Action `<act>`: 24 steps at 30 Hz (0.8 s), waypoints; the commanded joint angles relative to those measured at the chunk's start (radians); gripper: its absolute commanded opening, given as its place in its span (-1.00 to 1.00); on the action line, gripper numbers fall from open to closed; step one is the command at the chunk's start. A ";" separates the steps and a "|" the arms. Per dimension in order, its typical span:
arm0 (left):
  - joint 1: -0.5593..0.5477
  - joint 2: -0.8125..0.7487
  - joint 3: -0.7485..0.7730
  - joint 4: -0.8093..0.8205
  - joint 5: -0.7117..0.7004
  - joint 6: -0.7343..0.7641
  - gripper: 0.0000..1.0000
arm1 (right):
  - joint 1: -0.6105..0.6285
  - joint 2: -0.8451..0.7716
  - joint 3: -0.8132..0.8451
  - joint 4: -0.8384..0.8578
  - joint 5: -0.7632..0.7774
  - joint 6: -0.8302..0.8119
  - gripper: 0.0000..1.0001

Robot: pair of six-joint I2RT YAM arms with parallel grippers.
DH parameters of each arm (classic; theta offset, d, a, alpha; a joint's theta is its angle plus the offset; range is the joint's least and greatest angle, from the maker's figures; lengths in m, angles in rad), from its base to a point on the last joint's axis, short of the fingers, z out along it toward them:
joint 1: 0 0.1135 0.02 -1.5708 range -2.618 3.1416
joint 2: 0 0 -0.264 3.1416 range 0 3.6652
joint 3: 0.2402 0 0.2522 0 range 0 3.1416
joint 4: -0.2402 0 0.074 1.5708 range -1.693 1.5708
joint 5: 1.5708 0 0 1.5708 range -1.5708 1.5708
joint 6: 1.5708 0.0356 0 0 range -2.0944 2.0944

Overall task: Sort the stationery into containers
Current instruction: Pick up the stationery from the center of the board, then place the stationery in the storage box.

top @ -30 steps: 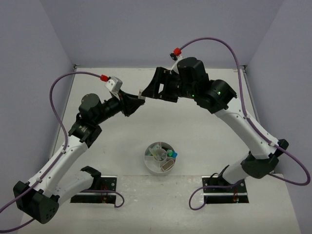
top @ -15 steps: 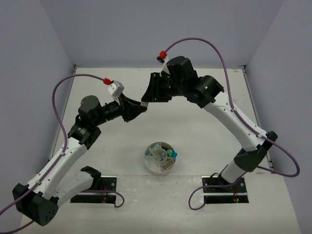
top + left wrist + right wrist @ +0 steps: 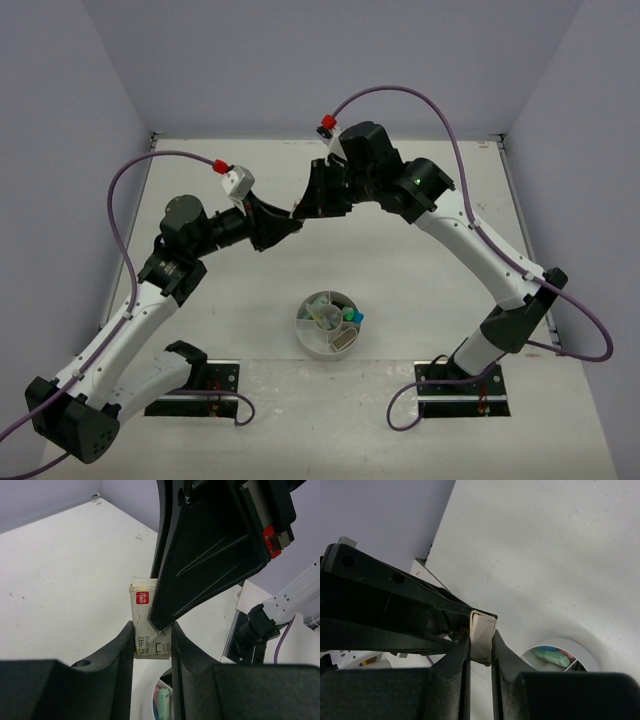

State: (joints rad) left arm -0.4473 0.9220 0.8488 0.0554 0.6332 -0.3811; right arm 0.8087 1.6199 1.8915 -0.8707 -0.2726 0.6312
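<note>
Nearest us, one dish (image 3: 309, 337) sits on the table (image 3: 220, 330) between the two arm bases. We cannot count its contents. Farther back, two grippers meet tip to tip off the table. The left gripper (image 3: 150, 636) and right gripper (image 3: 480, 641) each pinch the same single box (image 3: 143, 614), with both pairs of jaws narrow on it.

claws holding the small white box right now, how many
2. The left claw pinches one end of the small white box. The right claw pinches its other end. They meet in mid-air above the table.
</note>
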 commanded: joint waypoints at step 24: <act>0.001 0.002 0.440 -0.717 -0.981 -0.118 1.00 | 0.294 -0.432 -0.637 0.360 0.157 -0.335 -1.00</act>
State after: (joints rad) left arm -0.4494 0.8394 1.2391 -0.5231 -0.1640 -0.4246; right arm 0.9989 1.2191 1.3094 -0.5910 -0.2207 0.3470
